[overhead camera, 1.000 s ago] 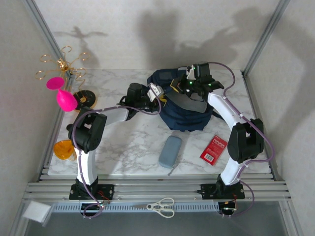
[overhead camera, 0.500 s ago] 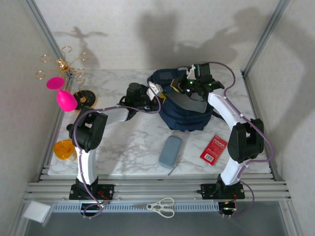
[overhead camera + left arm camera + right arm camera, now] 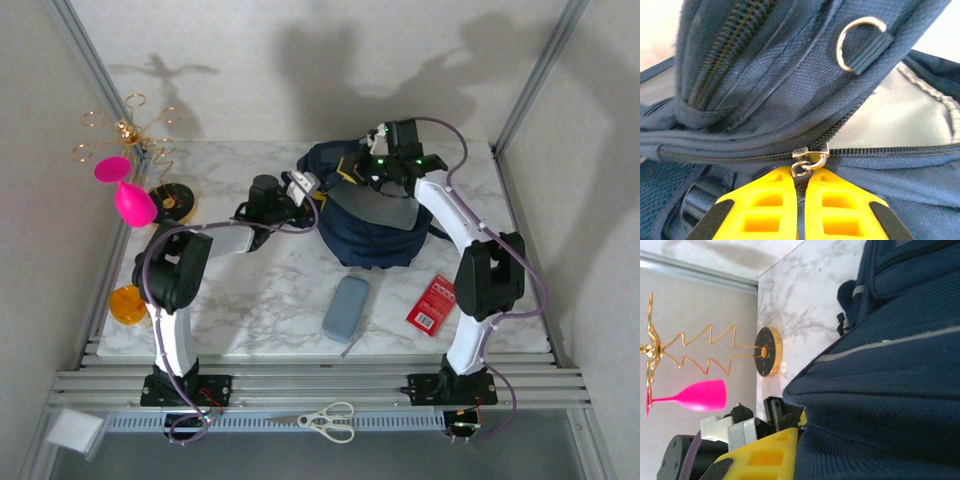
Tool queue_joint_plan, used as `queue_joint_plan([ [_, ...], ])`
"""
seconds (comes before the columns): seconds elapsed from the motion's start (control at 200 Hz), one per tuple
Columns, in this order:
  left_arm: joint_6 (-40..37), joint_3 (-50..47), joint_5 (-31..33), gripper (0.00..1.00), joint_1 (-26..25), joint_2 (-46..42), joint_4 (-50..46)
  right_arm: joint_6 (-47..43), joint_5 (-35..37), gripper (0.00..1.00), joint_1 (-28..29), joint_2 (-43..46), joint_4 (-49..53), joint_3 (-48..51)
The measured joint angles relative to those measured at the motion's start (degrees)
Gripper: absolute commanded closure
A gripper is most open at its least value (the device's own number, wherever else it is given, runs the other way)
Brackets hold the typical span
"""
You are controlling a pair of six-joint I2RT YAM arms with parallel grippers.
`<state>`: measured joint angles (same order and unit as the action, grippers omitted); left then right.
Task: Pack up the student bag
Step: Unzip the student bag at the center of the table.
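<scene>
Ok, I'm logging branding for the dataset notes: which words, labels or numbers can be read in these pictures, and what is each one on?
No text reads clearly in any view.
On the red packet: white print, too small to read.
On the student bag: no lettering can be made out on its fabric, nor on the zip pull seen close up from the left wrist.

One student bag [image 3: 372,240], one pencil case [image 3: 346,308], one scissors [image 3: 328,420], perhaps one red packet [image 3: 434,303]
</scene>
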<state>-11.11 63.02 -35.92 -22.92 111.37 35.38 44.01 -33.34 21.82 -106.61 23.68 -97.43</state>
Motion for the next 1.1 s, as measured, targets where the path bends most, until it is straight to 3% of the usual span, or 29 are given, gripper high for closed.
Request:
queue_joint_plan([
  [0.27,4.1,-8.1,6.1,1.00,3.5,-6.9,-1.1,-5.1,-4.5,1.00,3.4,-2.1,4.6,-4.5],
  [0.506,10.6,-6.5,7.4,1.00,8.0,-5.9,-4.5,-9.4,-7.1,1.00,3.1,-1.8,7.4,-5.7],
  [0.706,13.8,-5.6,7.2,1.00,8.4,-5.3,-5.7,-10.2,-7.1,1.00,3.1,-1.7,6.0,-5.5],
  [0.731,14.1,-5.7,7.2,0.92,8.4,-5.4,-5.7,-10.1,-7.1,1.00,3.2,-1.7,5.3,-5.2],
  [0.771,14.5,-5.8,7.2,0.79,8.4,-5.5,-6.1,-10.1,-7.1,0.94,3.3,-1.8,4.5,-5.0],
  [0.821,15.3,-6.2,7.3,0.71,8.4,-6.0,-6.8,-10.1,-7.1,0.89,3.3,-1.8,4.2,-4.6],
  [0.991,20.1,-13.4,8.3,0.61,8.4,-14.6,-9.2,-11.6,-4.5,0.59,3.8,-0.2,3.9,-0.4],
  [1.102,25.9,-19.5,8.9,0.57,7.8,-23.0,-9.7,-12.3,-1.8,0.47,3.9,5.0,4.7,6.7],
])
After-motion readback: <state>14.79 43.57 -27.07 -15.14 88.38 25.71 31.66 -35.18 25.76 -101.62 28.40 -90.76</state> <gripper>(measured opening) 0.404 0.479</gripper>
